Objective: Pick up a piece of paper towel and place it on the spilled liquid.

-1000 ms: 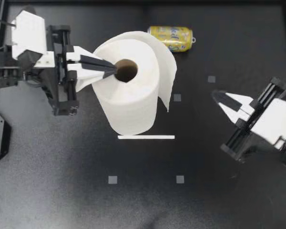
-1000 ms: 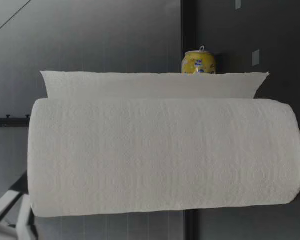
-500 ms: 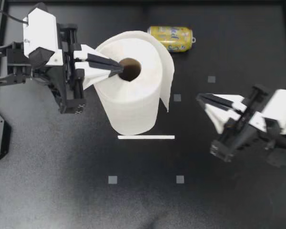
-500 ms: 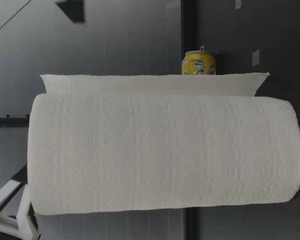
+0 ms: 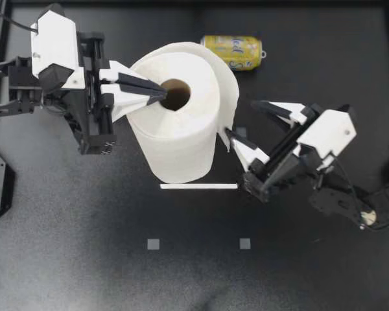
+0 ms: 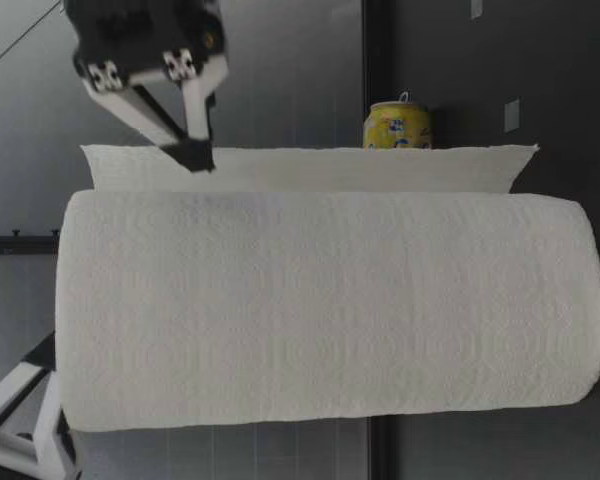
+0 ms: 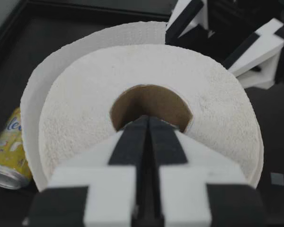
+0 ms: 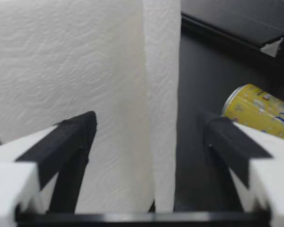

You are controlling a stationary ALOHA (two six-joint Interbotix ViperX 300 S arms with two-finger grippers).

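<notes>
Top: left pincer together, tips in core of upright towel roll on tabletop. Right pincer apart around loose sheet. Low: right pincer at sheet's upper end. Right wrist: sheet edge between 2 spread fingers, can beyond.

Only print in sight is sitting on the yellow can, which is lying on its side near the table edge farthest from the low camera. Blue lettering is running along its wall. It is a brand mark, so I am not transcribing it, and in my wrist views only cut-off letters are showing. Small grey square markers are lying flat on the table, blank. A white strip at the foot of the paper towel roll is carrying no characters. The roll is showing embossed texture only. No numbers or signs are readable.
</notes>
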